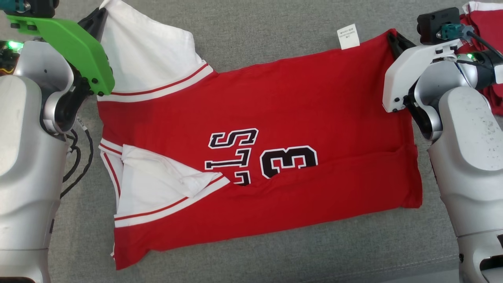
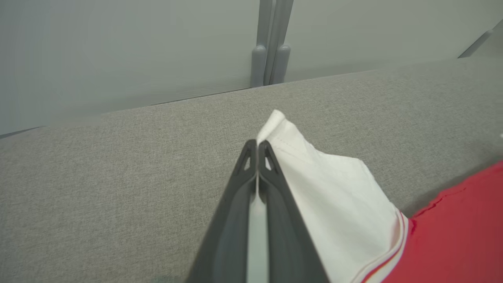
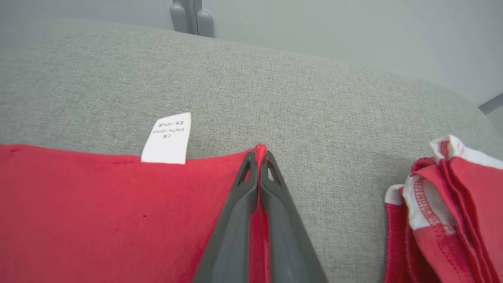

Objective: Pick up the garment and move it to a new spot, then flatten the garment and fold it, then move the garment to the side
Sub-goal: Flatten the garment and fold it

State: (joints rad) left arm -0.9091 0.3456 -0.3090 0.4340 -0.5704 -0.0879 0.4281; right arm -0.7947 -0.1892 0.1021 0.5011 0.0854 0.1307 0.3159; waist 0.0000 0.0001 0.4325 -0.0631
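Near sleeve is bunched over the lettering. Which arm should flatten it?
Left, probably. The bunched sleeve lies at the left end of the jersey, nearer the left gripper; the right gripper is at the hem. Both have jaws shut on far corners, so left must release first.

Grey fabric surface [image 1: 275,47], perhaps a sofa seat, red-and-white jersey [image 1: 298,110] spread across it, another red garment [image 3: 444,204] folded at its right

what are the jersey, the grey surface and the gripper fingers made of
Jersey: soft matte knit, perhaps cotton or a blend; it creases and has stitched hems. Grey surface: matte woven upholstery cloth; a flecked weave shows. Fingers: dark grey hard plastic, it seems, smooth and satin, with moulded cut-outs near the tips.
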